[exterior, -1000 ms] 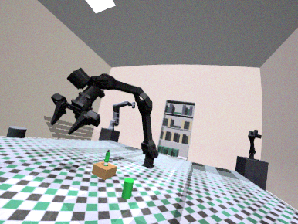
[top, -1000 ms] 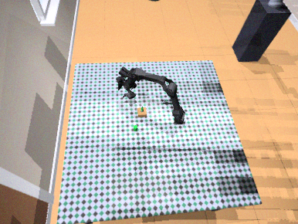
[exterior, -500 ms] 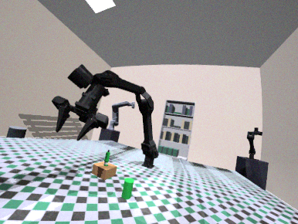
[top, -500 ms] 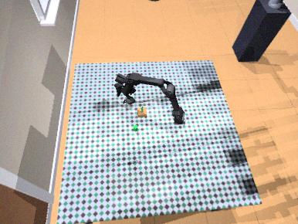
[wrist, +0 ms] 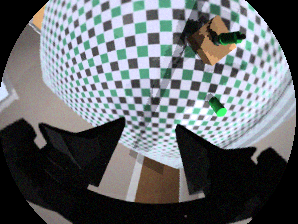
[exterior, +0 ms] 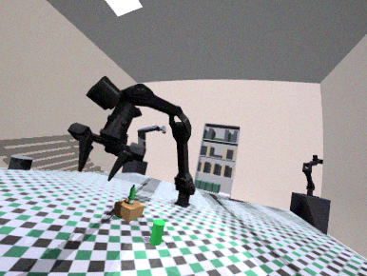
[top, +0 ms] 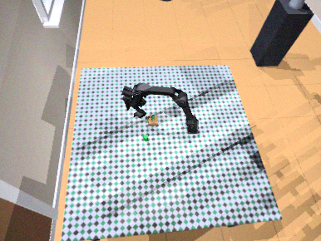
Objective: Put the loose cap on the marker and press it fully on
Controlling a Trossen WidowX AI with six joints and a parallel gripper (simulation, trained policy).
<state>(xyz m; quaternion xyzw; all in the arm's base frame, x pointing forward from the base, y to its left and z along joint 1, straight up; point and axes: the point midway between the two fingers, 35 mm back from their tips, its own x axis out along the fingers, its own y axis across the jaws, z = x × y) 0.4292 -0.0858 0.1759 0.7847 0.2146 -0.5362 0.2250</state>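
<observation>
While the tool (top: 132,110) (exterior: 95,175) (wrist: 150,124) hangs open above the bench (top: 175,174) (exterior: 57,224) (wrist: 135,55), the marker (top: 153,117) (exterior: 132,195) (wrist: 230,38) stands uncapped; its green cap (top: 145,137) (exterior: 157,232) (wrist: 217,106) stands nearby.

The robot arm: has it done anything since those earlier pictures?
The gripper, open, has come down a little closer to the table. It has taken hold of nothing. The green cap, wooden block and upright marker look unmoved.
</observation>
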